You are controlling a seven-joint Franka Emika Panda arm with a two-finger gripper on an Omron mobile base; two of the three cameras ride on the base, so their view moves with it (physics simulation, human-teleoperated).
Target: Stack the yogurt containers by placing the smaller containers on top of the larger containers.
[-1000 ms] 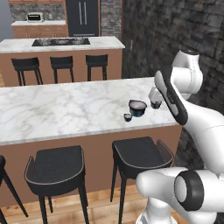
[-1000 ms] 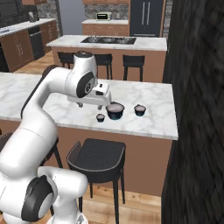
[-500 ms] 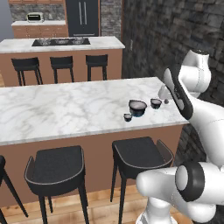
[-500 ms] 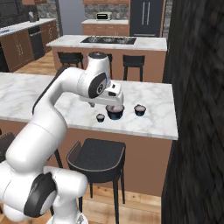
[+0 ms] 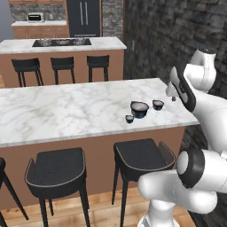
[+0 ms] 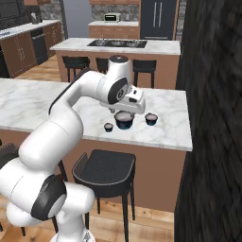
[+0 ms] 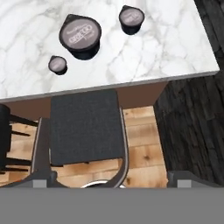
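Note:
The larger container is a squat dark tub with a pale lid, standing near the right end of the marble counter. One smaller container stands just to its right. A tinier one sits at its front left. All three stand apart. In the hand view the tub, the right cup and the tiny cup lie at the top. My gripper hovers in front of the counter's right end, open and holding nothing. From the right base it hangs over the tub.
A black stool stands on the wood floor below the counter's front edge. A dark stone wall runs close along the counter's right end. Several more stools and a second island stand behind.
My arm has swung to the right along the counter, carrying the open gripper a little way toward the right end. The containers have not moved.

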